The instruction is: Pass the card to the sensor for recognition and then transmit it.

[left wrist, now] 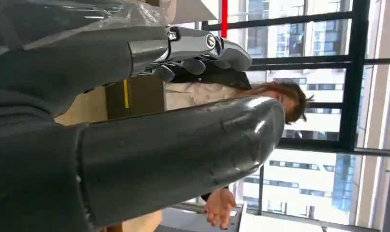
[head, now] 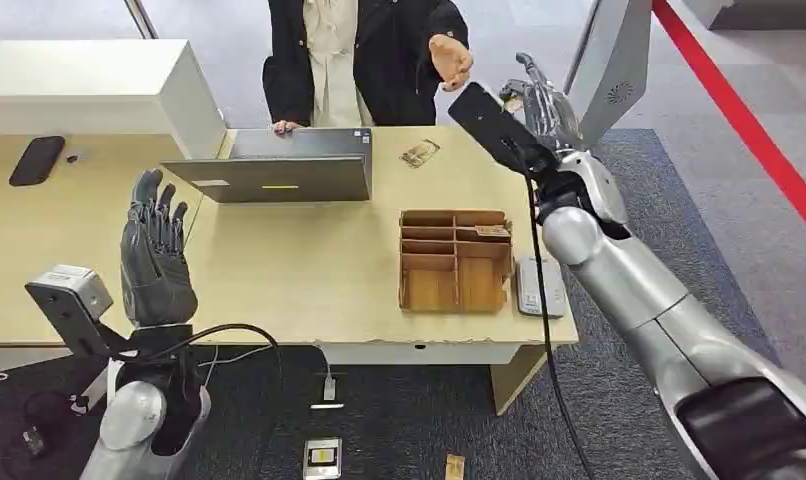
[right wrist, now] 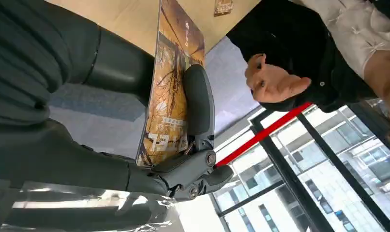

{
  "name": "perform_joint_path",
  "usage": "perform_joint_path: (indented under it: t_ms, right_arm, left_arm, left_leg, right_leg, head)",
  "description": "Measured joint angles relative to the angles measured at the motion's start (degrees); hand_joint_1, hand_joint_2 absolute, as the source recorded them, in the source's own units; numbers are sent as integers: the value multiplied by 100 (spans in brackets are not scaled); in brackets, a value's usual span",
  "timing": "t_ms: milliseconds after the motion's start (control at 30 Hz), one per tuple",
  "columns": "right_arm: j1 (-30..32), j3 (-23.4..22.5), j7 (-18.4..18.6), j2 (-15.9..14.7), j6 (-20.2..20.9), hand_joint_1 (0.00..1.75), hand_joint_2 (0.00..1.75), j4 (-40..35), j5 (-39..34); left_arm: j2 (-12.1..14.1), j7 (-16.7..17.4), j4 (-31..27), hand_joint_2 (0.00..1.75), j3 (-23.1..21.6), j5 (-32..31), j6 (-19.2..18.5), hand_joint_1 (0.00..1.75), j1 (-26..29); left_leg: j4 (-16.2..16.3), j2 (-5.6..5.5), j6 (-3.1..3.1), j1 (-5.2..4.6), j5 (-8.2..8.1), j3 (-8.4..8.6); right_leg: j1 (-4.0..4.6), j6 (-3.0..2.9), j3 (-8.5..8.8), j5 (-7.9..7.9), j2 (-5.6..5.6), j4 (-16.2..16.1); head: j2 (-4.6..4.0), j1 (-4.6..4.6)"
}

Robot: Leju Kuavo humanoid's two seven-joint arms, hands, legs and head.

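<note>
Evidently the card [right wrist: 170,92], judged thin, stiff, light and slick, is pinched flat by the right hand [head: 539,105] at the table's [head: 309,270] one o'clock near the person's palm [head: 451,58], best taken by its free edge, while the left hand [head: 155,255] is spread empty.

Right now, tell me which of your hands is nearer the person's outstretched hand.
Right. The right hand, holding the card, is raised just beside the person's outstretched hand. The left hand is upright over the table's opposite end, well away.
</note>
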Motion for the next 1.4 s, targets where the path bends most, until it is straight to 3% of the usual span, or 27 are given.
perform_joint_path:
  t_ms: [200, 400, 1000, 1033, 1067, 1100, 1400]
  right_arm:
    - [-468, 212, -50, 490, -124, 175, 175, 1130, 16]
    - [-795, 507, 308, 885, -135, 175, 175, 1918, 361]
    - [-1014, 852, 297, 1134, -260, 175, 175, 2797, 219]
    - [-1014, 863, 254, 1134, -291, 54, 175, 2823, 184]
    - [-1013, 872, 214, 1134, -326, 54, 175, 2838, 133]
    - [-1011, 876, 164, 1136, -363, 0, 175, 2852, 87]
    - [-908, 850, -483, 1152, -933, 0, 175, 2904, -724]
  left_arm:
    - [-42, 66, 166, 0, 2, -33, -74, 0, -111]
    - [-74, 94, 277, 0, -9, -13, -55, 0, -204]
    - [-76, 155, 371, 0, -57, 31, -41, 0, -282]
    - [-76, 144, 380, 0, -59, 35, -57, 0, -291]
    - [-76, 135, 389, 0, -59, 35, -70, 0, -299]
    - [-76, 129, 400, 0, -59, 35, -76, 0, -305]
    - [-74, 125, 406, 0, -112, 4, -28, 0, -355]
  left_leg:
    - [0, 3, 0, -1, -1, -2]
    - [0, 2, 0, 0, 0, 0]
    - [2, 3, 0, -1, 0, 1]
    - [2, 3, 0, -1, 0, 1]
    - [2, 3, 0, -1, -1, 1]
    - [2, 3, 0, -1, -1, 1]
    - [2, 7, 0, -1, 0, 3]
  right_leg:
    - [0, 1, -3, 0, 0, 0]
    - [0, 1, -5, 0, 0, 0]
    - [0, 1, -5, 0, 0, -1]
    - [0, 1, -5, 0, 1, -1]
    - [0, 1, -6, 0, 0, -1]
    - [0, 1, -6, 0, 0, -1]
    - [0, 1, -6, 1, 3, -1]
  head:
    - [0, 2]
    - [0, 2]
    - [0, 0]
    - [0, 4]
    - [0, 2]
    - [0, 2]
    - [0, 2]
